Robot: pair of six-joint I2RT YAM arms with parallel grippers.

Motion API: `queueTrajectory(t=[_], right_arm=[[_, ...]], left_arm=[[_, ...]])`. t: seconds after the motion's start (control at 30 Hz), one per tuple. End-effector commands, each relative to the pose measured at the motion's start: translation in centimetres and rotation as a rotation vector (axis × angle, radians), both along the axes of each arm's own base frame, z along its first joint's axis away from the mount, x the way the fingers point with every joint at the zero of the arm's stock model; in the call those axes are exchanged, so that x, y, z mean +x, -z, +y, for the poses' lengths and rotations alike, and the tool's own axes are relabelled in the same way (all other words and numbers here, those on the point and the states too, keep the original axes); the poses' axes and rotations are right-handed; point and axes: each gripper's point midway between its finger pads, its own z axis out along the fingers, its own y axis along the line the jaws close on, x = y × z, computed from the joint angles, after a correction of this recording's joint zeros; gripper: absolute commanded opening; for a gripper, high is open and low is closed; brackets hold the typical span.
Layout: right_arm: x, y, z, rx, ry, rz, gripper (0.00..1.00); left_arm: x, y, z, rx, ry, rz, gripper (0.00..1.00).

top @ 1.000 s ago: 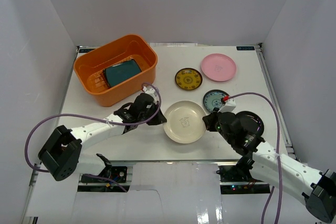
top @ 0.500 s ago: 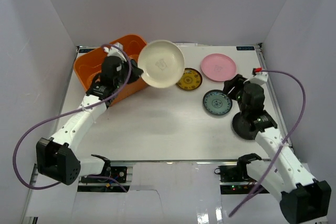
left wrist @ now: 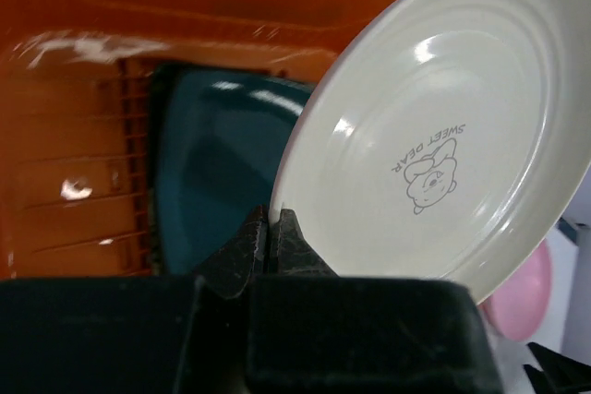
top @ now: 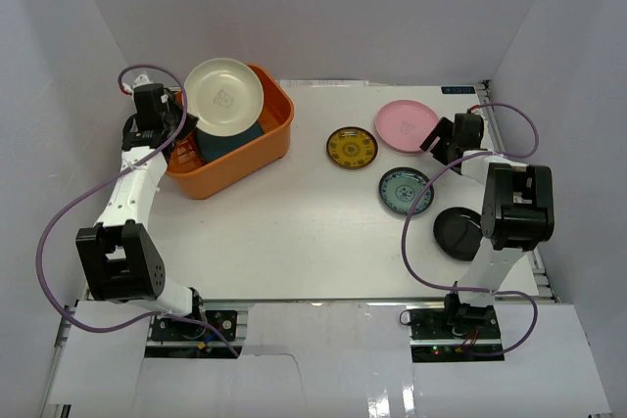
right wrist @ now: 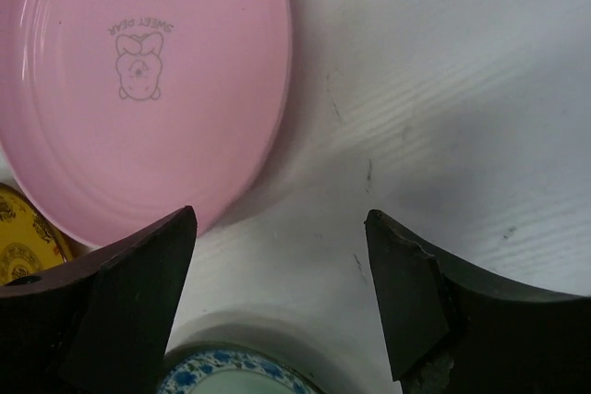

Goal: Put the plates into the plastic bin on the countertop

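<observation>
My left gripper (left wrist: 274,228) is shut on the rim of the round cream plate (left wrist: 443,126), which it holds tilted over the orange plastic bin (top: 269,139). A teal square plate (left wrist: 217,173) lies on the bin's floor beneath it. My right gripper (right wrist: 280,214) stands open low over the white countertop (right wrist: 443,89), with nothing between its fingers, just beside the edge of the pink plate (right wrist: 138,80). In the top view the gold-patterned plate (top: 352,148), the blue-green patterned plate (top: 405,190) and the glossy black plate (top: 458,233) lie flat on the countertop.
The bin stands at the back left of the countertop, close to the left wall. Metal rails run along the right edge (top: 509,173). White walls enclose the back and both sides. The blue-green plate's rim (right wrist: 231,371) sits just below my right fingers.
My left arm lifted the cream plate from the middle of the table and carried it back-left over the bin. My right gripper opened and swung back to the pink plate.
</observation>
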Motion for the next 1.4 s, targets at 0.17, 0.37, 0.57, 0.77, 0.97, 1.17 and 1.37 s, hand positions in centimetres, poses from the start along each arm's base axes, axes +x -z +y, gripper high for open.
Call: queueTrajectory(t=[0.17,0.37,0.57,0.77,0.97,1.17,1.37], right_arm=[[3.6,-1.2,1.0,0.078,-0.022,-0.108,0.36],[3.0,-7.2,1.0,0.067,-0.03,-0.246,0.08],[-0.8,-13.0,1.7,0.062,-0.046,-0.398,0.08],[-4.8,-15.6,2.0,0.065,-0.052,-0.452,0.14],[-0.6,-9.2,-0.4,-0.009,0.009,-0.227,0.69],[3.4,-2.9,-0.7,0.018,0.036,-0.086,0.8],[6.9,0.9,0.0,0.095,0.058,-0.032,0.2]], left_arm=[[-0.9,5.5,2.1,0.065,-0.049,0.156,0.0],[-1.2,7.2,2.1,0.08,-0.032,0.189,0.5],[-1.6,-0.4,-0.5,0.01,0.08,-0.015,0.89],[-5.7,-7.1,-6.3,-0.041,0.282,-0.196,0.9],[-13.6,-6.0,-15.2,-0.047,0.603,-0.207,0.89],[-21.0,-1.0,-18.0,-0.114,0.81,-0.153,0.9],[-23.9,0.2,-18.3,-0.165,0.854,-0.139,0.9]])
